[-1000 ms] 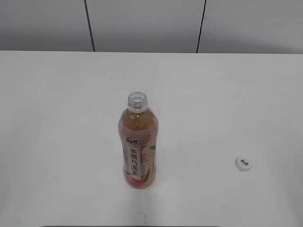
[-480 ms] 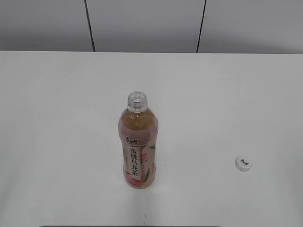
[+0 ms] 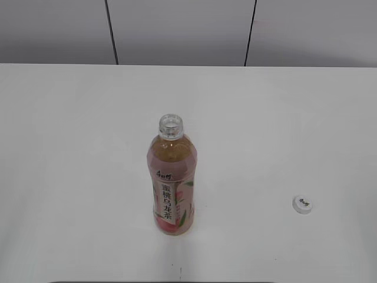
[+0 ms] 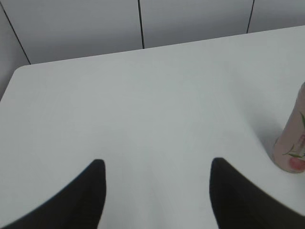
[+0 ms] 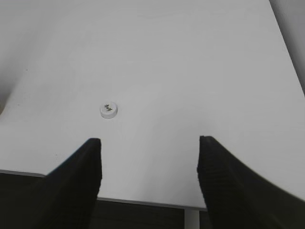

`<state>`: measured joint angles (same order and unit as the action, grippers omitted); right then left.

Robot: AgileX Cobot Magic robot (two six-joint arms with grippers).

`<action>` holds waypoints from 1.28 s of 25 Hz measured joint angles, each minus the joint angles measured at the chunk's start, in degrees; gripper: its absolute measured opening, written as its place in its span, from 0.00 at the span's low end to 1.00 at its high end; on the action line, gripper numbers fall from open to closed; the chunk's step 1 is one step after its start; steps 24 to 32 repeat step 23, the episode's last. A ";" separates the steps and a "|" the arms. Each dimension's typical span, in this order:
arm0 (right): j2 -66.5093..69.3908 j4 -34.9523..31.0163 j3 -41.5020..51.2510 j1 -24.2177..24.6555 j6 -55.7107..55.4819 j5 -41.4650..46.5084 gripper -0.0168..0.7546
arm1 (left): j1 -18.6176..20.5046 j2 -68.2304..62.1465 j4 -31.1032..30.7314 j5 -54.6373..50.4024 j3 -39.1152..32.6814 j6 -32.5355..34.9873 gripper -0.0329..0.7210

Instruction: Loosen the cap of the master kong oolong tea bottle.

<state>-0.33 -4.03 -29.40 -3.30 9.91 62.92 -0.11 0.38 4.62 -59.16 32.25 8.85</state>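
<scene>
- Exterior view: clear plastic master kong oolong tea bottle (image 3: 171,180) with pink peach label standing upright near the middle of the white bench (image 3: 70,147), long axis vertical, neck bare and open at the top.
- Small round white screw cap (image 3: 302,204) lying flat on the bench, logo up, well apart from the bottle toward the right front edge; already off, so the loosening looks done.
- Right wrist view: right gripper (image 5: 149,143) with jaws spread wide, pinching nothing; cap (image 5: 109,109) ahead of the tips and slightly left of centre, untouched.
- Left wrist view: left gripper (image 4: 157,164) with jaws spread, empty; bottle base (image 4: 291,138) off to the right edge, apart from the tips.
- Right arm clearly nearer the cap; left arm nearer the bottle.
</scene>
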 joint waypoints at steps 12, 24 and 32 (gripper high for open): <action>0.00 0.00 0.00 0.00 0.00 0.00 0.65 | 0.00 0.00 0.00 0.00 0.00 -0.05 0.61; 0.00 0.00 0.00 0.00 0.00 0.00 0.65 | 0.00 0.00 0.00 0.00 0.00 -0.05 0.61; 0.00 0.00 0.00 0.00 0.00 0.00 0.65 | 0.00 0.00 0.00 0.00 0.00 -0.05 0.61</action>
